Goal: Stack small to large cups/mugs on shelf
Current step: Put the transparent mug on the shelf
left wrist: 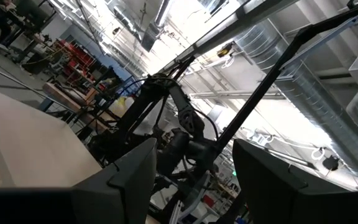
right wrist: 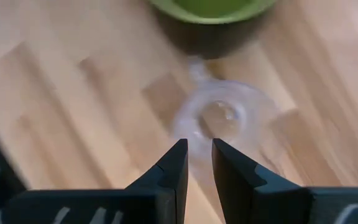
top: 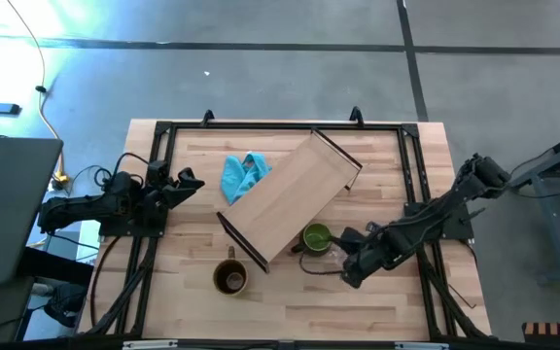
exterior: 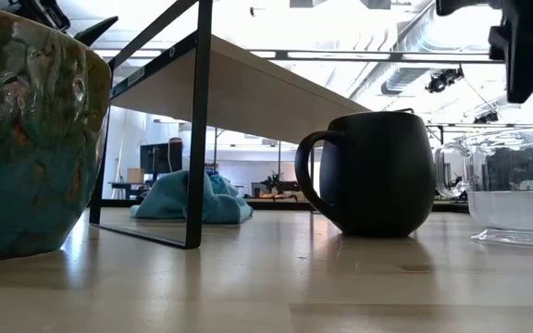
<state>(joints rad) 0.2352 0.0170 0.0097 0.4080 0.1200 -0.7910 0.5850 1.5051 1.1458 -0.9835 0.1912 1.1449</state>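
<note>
Above the glass cup (right wrist: 219, 121) beside the green mug (top: 316, 236), right gripper (right wrist: 196, 163) hovers, fingers narrowly parted, holding nothing; pickup pending: lower and close on the rim.

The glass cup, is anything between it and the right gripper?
Nothing visible. The right gripper hangs just above the glass cup, fingers narrowly parted over its rim; the green mug stands just beyond the cup, not between them.
</note>
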